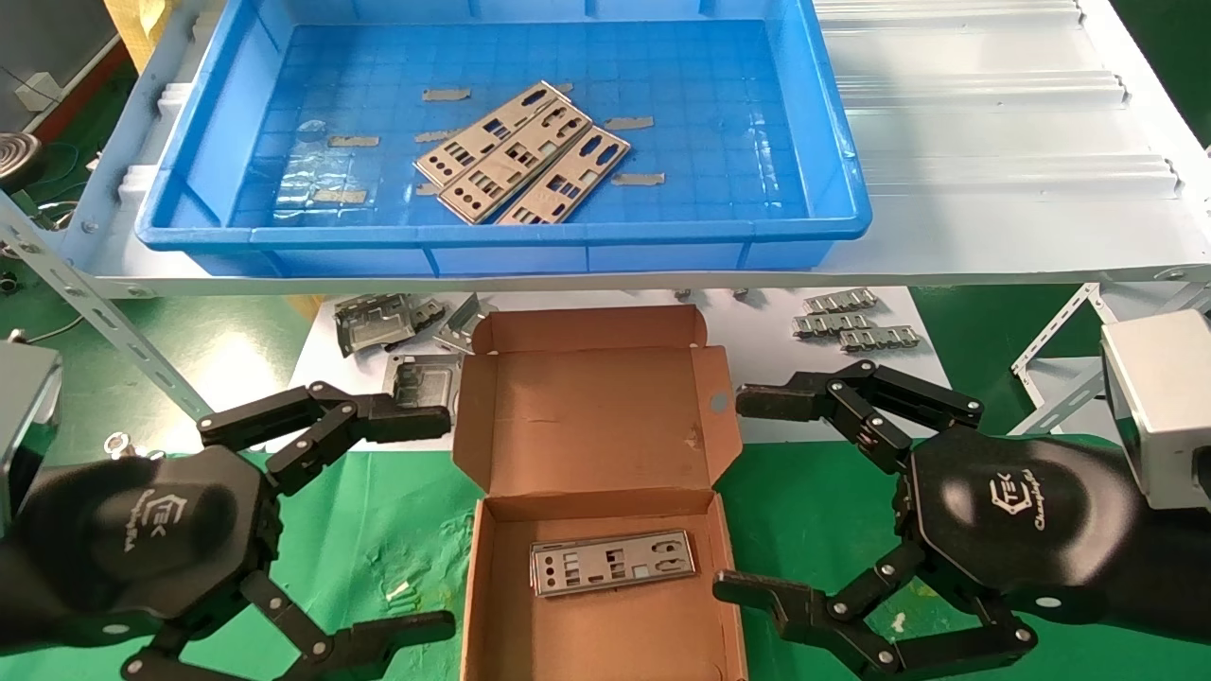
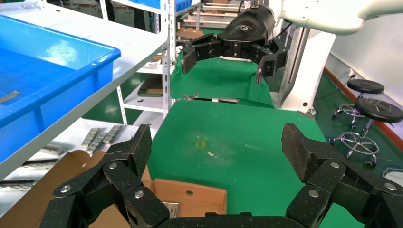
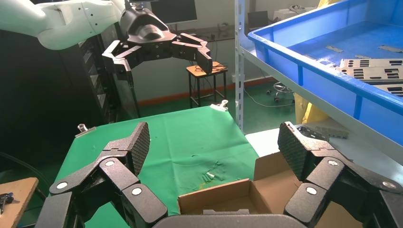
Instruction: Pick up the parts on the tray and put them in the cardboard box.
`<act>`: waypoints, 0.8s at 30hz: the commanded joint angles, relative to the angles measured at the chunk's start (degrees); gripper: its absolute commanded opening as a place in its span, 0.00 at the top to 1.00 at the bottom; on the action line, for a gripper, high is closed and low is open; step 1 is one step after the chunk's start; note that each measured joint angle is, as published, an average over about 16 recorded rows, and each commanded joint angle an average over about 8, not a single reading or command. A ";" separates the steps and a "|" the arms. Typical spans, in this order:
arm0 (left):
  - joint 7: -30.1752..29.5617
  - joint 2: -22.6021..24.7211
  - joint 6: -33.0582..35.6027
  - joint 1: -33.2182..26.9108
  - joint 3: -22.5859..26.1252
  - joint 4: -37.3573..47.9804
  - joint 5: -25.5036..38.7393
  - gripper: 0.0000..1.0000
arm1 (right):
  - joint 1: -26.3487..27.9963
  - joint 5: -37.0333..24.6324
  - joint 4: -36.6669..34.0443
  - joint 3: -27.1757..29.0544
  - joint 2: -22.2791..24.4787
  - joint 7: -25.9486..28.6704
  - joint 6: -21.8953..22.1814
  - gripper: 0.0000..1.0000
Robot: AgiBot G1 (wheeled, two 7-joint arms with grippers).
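Both grippers hang wide open either side of the cardboard box (image 1: 596, 492); nothing held.

Head view: three parts (image 1: 523, 154) overlap in the tray (image 1: 833, 203); one part (image 1: 613, 562) lies flat in the box, whose near end is cut off; left gripper (image 1: 445, 515), right gripper (image 1: 733, 492), jaws spread. Left wrist view: box mostly hidden behind the fingers (image 2: 138, 152). Right wrist view: tray parts only partly visible at the picture's edge.
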 commanded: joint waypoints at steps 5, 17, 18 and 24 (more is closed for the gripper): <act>0.00 0.00 0.00 0.00 0.00 0.00 0.00 0.00 | 0.00 0.00 0.00 0.00 0.00 0.00 0.00 0.00; 0.00 0.00 0.00 0.00 0.00 0.00 0.00 0.00 | 0.00 0.00 0.00 0.00 0.00 0.00 0.00 0.00; 0.00 0.00 0.00 0.00 0.00 0.00 0.00 0.00 | 0.00 0.00 0.00 0.00 0.00 0.00 0.00 0.00; 0.00 0.00 0.00 0.00 0.00 0.00 0.00 0.00 | 0.00 0.00 0.00 0.00 0.00 0.00 0.00 0.00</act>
